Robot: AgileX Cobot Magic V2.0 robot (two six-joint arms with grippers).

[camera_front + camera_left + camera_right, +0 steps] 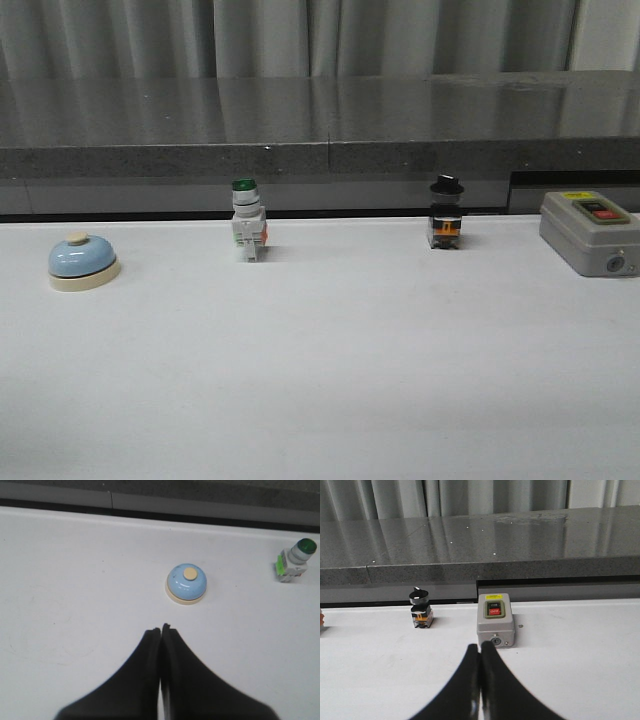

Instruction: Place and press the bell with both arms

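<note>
We start from the bell: it sits upright at the far left of the white table, blue dome on its cream base, the push button facing straight up. Being round, it has no long axis to line up with, so any approach direction suits it. To its right, well apart, stands the green-capped switch; further right is the black-capped switch, and at the right edge the grey switch box.

From the left wrist camera, the bell lies straight ahead of our left gripper, slightly off to one side of the fingertips, still well away from them. That gripper's fingers are pressed together with nothing between them. Our right gripper is likewise closed and empty, pointing at the switch box, with the bell outside its view.

We judge the left arm to be much the nearer, so the reach should fall to it, after its fingers open.
</note>
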